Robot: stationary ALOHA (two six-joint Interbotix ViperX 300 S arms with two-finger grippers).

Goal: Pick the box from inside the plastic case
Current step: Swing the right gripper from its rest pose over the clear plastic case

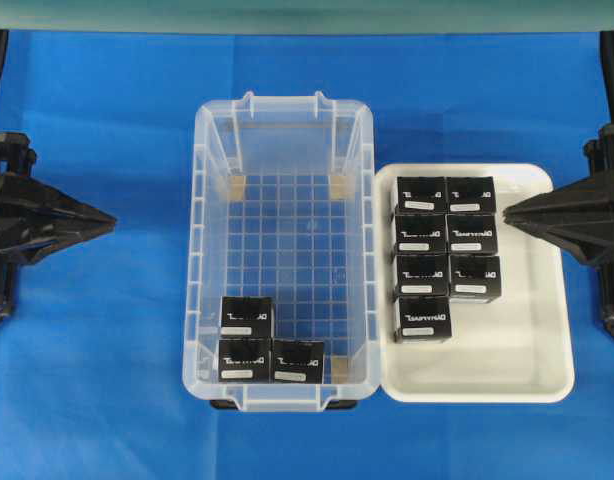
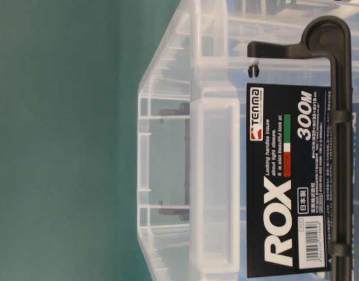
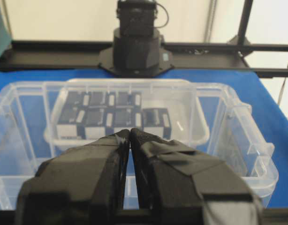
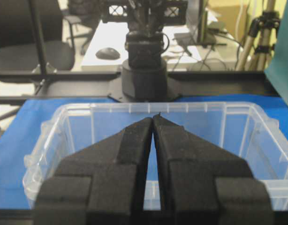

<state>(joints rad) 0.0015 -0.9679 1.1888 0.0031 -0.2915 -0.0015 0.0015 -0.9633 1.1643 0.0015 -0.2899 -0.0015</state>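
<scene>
1. The plastic case (image 1: 284,250) (clear, grid-floored, moulded rim handles) sits mid-surface beside a white tray (image 1: 547,370).
2. Three black cube boxes (image 1: 246,317) with white label strips sit in its near-left corner.
3. The left gripper (image 1: 109,222) and right gripper (image 1: 507,212) rest apart from it, jaws closed, holding nothing.

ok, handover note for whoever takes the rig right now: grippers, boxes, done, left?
Left gripper: shut, empty, parked left of the plastic case.
Right gripper: shut, empty, parked over the white tray's right edge.
Three boxes sit in the case's near-left corner; seven more lie in the tray.
Done: nothing in hand now.
Left: reach into the case, grip one box, lift it out.
</scene>
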